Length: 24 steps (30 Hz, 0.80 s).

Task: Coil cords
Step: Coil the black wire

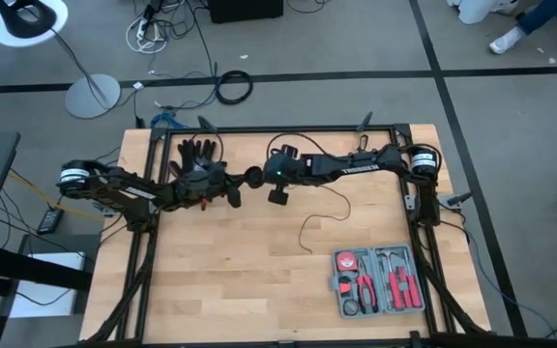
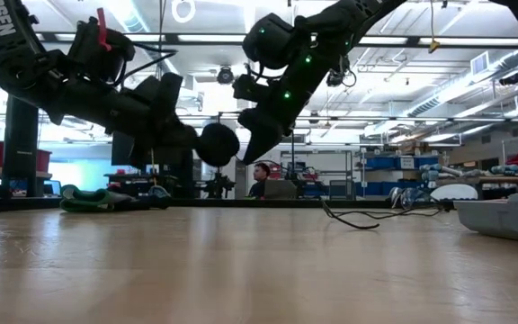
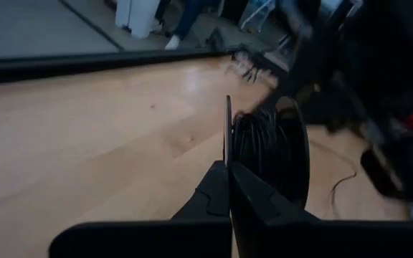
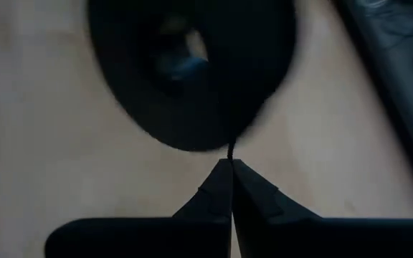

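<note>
Both dark grippers meet above the far middle of the pale wooden table [image 1: 240, 290]. Left gripper [image 3: 228, 168] has its fingers pressed together on the rim of the small round black disc [image 1: 252, 177], which hangs in the air. Right gripper [image 4: 231, 163] is pinched shut on the long thin black wire [image 1: 319, 215] right beside the disc.

That wire droops down and trails loose across the table towards the right side (it looks like some is already wound on the disc, but that is hard to see). If the right gripper pulls too hard, the thin wire could slip out, or the disc could twist free and drop. The loose end could also snag.

A black fabric glove [image 1: 197, 153] lies near the far left corner. A grey plastic tool case with red-handled pliers [image 1: 378, 280] sits near the front right corner, close to the trailing wire.
</note>
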Available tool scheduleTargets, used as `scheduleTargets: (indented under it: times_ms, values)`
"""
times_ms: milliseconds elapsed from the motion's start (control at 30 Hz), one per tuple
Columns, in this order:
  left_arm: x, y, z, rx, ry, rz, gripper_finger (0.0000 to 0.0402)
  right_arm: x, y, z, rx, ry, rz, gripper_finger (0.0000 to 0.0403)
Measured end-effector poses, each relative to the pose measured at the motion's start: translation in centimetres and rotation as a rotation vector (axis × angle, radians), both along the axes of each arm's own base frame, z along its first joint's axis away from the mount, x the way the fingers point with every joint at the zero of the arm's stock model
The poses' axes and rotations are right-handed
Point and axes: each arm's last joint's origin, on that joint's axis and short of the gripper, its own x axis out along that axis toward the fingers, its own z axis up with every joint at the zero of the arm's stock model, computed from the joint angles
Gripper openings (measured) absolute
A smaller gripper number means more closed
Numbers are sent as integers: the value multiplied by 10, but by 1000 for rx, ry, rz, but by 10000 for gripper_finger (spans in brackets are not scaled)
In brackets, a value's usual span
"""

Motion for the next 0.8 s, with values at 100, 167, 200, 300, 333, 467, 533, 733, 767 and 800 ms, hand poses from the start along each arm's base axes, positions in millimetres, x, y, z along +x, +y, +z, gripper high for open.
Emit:
scheduleTargets:
  times_ms: [100,167,200,300,333,467,533,733,767,800]
  values:
    - [1,0,5,16,-48,-1,0,2,3,-3,89,-21,28,0]
    - [1,0,6,32,-54,-1,0,5,4,-6,137,-51,51,0]
    - [1,1,6,33,-50,6,0,6,5,-8,156,-57,63,0]
    - [1,1,6,39,-44,33,0,14,7,-17,193,-97,107,7]
    - [0,1,5,39,-37,37,0,16,9,-22,204,-87,121,11]
    - [0,2,4,46,-20,75,0,15,12,-32,239,-41,126,31]
    - [-1,3,1,45,15,94,0,14,13,-33,246,-30,122,39]
    - [-4,3,-4,44,70,135,0,9,16,-27,281,4,153,49]
    - [-4,3,-5,44,74,139,0,7,17,-29,299,31,150,49]
    - [-4,3,-5,44,79,144,0,5,18,-30,315,51,148,49]
